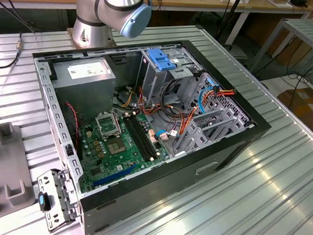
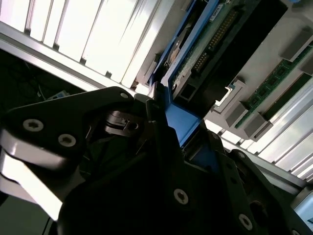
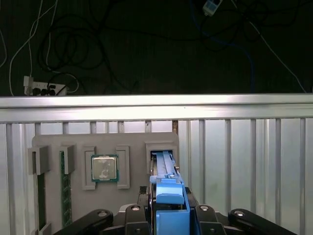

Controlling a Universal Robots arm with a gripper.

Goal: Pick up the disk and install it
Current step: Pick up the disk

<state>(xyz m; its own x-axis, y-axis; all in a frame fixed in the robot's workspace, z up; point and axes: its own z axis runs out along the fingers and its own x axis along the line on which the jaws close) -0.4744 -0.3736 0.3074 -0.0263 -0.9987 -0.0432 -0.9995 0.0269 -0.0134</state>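
Pick-up: tool clamps the disk, seated in its holder slot; freeing it probably needs a straight pull.

Orange cables crowd the drive cage (above the motherboard, the gripper could pass).

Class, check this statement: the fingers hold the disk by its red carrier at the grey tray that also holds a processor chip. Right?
Not quite. The carrier is blue, not red, as the first wrist view shows. The fingers do hold the disk by it at the grey tray that also holds a processor chip.
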